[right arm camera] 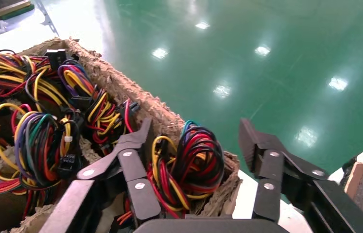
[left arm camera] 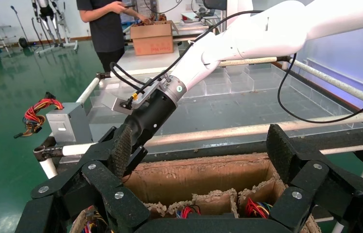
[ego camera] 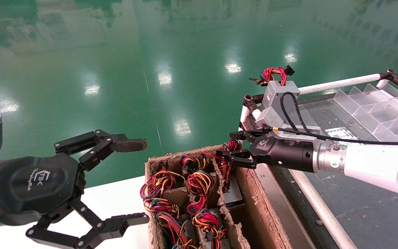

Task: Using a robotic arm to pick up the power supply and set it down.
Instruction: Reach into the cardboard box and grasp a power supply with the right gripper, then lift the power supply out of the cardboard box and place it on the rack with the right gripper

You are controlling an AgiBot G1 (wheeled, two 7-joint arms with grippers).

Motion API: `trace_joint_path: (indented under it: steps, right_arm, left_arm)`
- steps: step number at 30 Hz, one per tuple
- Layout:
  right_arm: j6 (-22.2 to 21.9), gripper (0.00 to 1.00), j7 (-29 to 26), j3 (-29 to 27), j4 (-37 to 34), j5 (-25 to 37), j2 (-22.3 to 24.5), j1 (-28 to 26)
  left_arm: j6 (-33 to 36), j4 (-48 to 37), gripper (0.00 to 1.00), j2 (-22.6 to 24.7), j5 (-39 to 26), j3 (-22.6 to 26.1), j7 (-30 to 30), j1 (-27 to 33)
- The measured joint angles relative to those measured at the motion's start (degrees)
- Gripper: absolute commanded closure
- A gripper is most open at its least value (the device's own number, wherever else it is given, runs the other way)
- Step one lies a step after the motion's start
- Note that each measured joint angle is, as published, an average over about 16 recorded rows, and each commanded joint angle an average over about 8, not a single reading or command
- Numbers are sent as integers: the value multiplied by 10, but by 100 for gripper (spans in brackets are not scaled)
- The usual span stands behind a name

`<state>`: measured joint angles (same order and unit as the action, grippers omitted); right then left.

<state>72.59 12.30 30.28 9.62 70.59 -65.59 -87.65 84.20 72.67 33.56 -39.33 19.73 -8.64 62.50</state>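
The power supply is on the table corner. My right arm (ego camera: 371, 164), the white-and-silver robotic arm, reaches in from the right. Its gripper (ego camera: 231, 145) is open over the far right corner of a torn cardboard box (ego camera: 254, 193). In the right wrist view that gripper (right arm camera: 196, 145) straddles a coiled bundle of red, black and yellow wires (right arm camera: 194, 160) and the box's corner wall, one finger inside and one outside, touching nothing. My left gripper (ego camera: 136, 181) hangs open at the box's left side, holding nothing.
Several wire-bundled units (ego camera: 199, 186) fill the box's divided compartments. A grey box with a curled red wire loop and black plug (ego camera: 278, 92) stands on the table corner, by a white rail (ego camera: 337, 84) and clear dividers (ego camera: 375, 107). A person (left arm camera: 109, 24) stands beyond.
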Motion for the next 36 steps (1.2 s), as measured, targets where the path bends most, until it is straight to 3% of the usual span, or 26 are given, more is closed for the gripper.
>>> trace_joint_path:
  steps: [17, 36]
  right_arm:
    - [48, 100, 36, -8, -38, -13, 11, 3]
    - [97, 100, 38, -29, -40, -45, 31, -8]
  left_arm:
    - [0, 0, 0, 0, 0, 0, 0, 0]
    - [0, 0, 0, 0, 0, 0, 0, 0]
